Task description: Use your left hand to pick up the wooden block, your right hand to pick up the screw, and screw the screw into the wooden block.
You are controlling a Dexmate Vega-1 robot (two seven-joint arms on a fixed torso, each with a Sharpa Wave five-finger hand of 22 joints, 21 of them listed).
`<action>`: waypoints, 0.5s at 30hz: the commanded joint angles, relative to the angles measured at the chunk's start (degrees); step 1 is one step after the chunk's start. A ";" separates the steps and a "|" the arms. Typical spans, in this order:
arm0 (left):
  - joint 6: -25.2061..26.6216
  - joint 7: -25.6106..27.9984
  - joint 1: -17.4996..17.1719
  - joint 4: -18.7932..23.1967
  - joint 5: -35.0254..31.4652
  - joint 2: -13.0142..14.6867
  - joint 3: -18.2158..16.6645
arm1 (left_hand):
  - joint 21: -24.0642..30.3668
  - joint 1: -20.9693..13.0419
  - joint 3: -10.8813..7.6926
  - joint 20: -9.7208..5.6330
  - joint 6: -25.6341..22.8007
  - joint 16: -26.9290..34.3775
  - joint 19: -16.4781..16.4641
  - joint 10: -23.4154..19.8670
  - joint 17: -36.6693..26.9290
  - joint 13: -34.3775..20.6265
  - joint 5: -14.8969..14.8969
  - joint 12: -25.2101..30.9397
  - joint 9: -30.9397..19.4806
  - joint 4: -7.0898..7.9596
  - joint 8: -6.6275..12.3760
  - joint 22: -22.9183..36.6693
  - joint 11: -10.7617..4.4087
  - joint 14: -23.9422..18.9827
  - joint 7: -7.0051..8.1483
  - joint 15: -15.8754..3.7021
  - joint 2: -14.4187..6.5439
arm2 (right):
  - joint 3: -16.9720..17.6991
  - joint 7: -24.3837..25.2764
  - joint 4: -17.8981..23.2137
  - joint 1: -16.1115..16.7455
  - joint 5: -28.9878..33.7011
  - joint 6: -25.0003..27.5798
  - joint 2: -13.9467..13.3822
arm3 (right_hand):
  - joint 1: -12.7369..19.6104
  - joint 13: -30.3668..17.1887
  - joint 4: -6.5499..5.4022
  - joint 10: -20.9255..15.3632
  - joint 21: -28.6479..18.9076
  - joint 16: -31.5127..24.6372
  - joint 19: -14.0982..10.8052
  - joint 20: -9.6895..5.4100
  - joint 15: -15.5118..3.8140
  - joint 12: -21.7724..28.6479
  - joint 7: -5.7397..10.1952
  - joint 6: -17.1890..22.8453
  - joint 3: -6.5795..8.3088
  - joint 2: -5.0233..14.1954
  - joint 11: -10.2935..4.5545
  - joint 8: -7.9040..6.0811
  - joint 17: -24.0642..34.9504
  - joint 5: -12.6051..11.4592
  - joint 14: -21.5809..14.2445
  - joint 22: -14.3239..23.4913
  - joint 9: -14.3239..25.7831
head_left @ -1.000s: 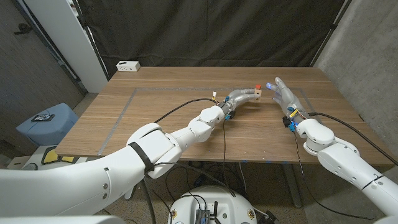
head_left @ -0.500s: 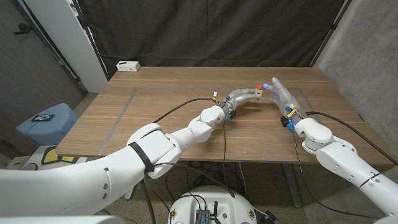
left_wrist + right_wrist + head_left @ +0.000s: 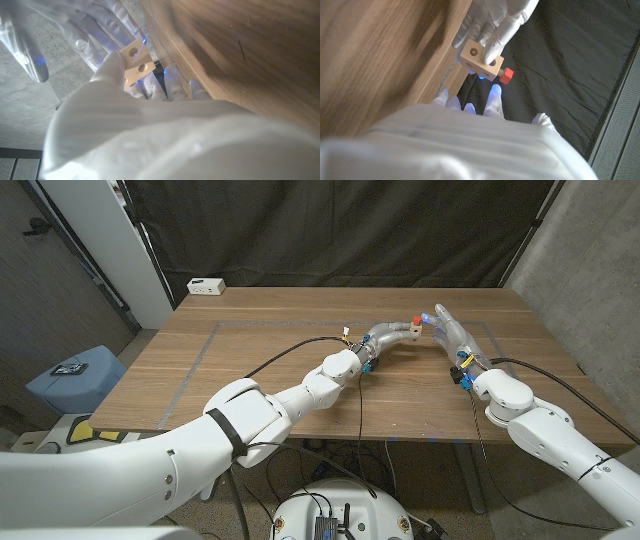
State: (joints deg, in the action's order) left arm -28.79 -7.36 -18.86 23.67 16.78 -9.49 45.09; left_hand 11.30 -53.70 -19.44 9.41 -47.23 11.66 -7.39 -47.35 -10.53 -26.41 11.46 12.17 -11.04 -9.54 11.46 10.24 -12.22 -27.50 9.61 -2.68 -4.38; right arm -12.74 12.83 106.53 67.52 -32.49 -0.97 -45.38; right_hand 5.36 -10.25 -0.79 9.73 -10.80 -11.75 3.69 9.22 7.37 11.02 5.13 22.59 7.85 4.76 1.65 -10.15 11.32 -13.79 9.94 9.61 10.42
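The wooden block (image 3: pixel 481 61) is held off the surface (image 3: pixel 260 370) by the left hand (image 3: pixel 388 335), whose fingers wrap its sides. In the right wrist view its long axis runs slantwise, one round hole facing the camera and another hole visible on its end. The screw (image 3: pixel 506 76), red-headed, sticks out of the block's far end, its axis in line with the block's length, pointing away from the left hand. In the head view the red head (image 3: pixel 416 319) points up, and the right hand (image 3: pixel 452 332) sits just beside it with fingers extended and apart, holding nothing. A white box (image 3: pixel 206 285) lies at the surface's far left corner.
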 commanded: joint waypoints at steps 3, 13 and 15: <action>0.25 -0.06 -0.13 0.17 -0.07 -0.07 0.06 | 0.43 -0.89 -0.33 -0.43 -0.58 0.08 -0.07 0.00 -0.21 -0.30 0.21 0.30 -0.17 -0.13 0.35 0.25 -0.17 0.50 -1.24 -3.31 -0.61 | 0.17 0.17 0.85 0.50 0.02 0.22 -0.50 | -0.47 -0.19 -0.51 4.80 0.02 0.14 0.38 0.27 0.21 -0.19 -0.05 -0.21 0.05 0.04 0.16 -0.20 0.24 -0.35 8.35 0.18 -0.09; 0.50 0.04 -0.17 0.10 -0.03 -0.27 0.07 | 0.42 -1.88 -0.54 -0.40 -0.09 -0.10 -0.05 0.34 -0.16 -0.37 0.19 0.43 -0.14 -0.38 0.13 0.25 -0.03 0.70 -1.64 -3.25 -0.57 | 0.71 0.64 1.71 1.50 0.08 0.38 -0.93 | -0.42 -0.17 -0.51 4.78 0.01 0.19 0.39 0.30 0.23 -0.17 -0.10 -0.50 0.12 0.13 0.24 -0.17 0.20 -0.41 8.44 0.17 -0.11; 0.55 0.08 -0.14 0.06 -0.09 -0.31 0.13 | 0.42 -2.00 -0.57 -0.41 0.04 -0.12 -0.06 0.43 -0.17 -0.39 0.18 0.44 -0.14 -0.37 0.08 0.25 -0.02 0.76 -1.64 -3.21 -0.62 | 0.79 0.80 1.87 1.68 0.11 0.40 -0.95 | -0.41 -0.17 -0.51 4.74 0.01 0.20 0.39 0.28 0.20 -0.15 -0.13 -0.54 0.13 0.15 0.26 -0.16 0.19 -0.42 8.47 0.17 -0.12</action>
State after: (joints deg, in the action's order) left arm -28.80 -7.34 -18.96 23.81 16.72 -9.59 45.14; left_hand 11.30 -54.53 -19.52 9.20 -47.01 11.66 -7.18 -47.33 -10.53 -26.45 11.46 12.15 -11.08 -9.93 11.45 10.24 -12.20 -26.87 8.58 -2.67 -4.62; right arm -12.75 13.11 107.06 67.76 -32.43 -0.82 -45.69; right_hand 5.37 -10.25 -0.79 9.72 -10.80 -11.75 3.68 9.22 7.37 11.02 4.92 22.39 7.85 4.77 1.65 -10.15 11.32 -14.00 9.94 9.62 10.12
